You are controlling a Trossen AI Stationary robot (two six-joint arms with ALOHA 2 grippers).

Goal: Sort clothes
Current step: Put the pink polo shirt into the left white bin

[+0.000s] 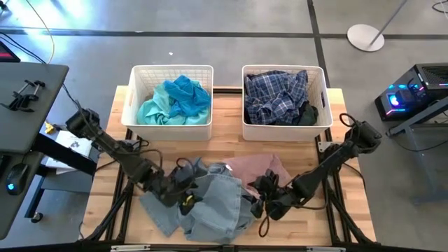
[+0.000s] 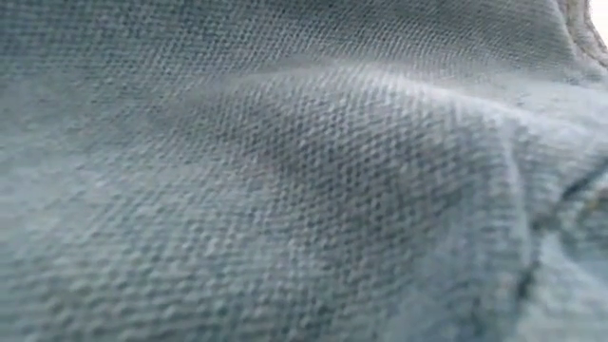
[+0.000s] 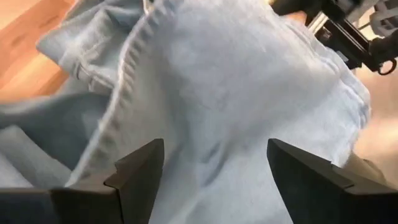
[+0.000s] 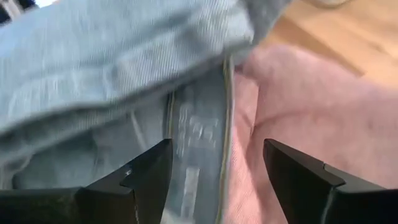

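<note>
The grey-blue denim garment [image 1: 210, 203] is lying crumpled on the wooden tabletop [image 1: 231, 115], overlapping the pale pink cloth [image 1: 259, 168]. Both the left gripper [image 3: 214, 171] and the right gripper [image 4: 217, 168] are hovering with jaws part open, holding nothing. The right one is risking to pinch both fabrics together.

A grey-blue denim garment [image 1: 210, 203] lies crumpled at the table's front middle, its seams and folds bunched. A pale pink garment [image 1: 255, 168] lies flat just behind and to the right of it, its near edge tucked under the denim. Teal clothes [image 1: 178, 98] sit heaped in the left basket. A navy-white plaid shirt [image 1: 276, 94] fills the right basket, with what seems a black piece [image 1: 308, 113] at its front right corner.
</note>
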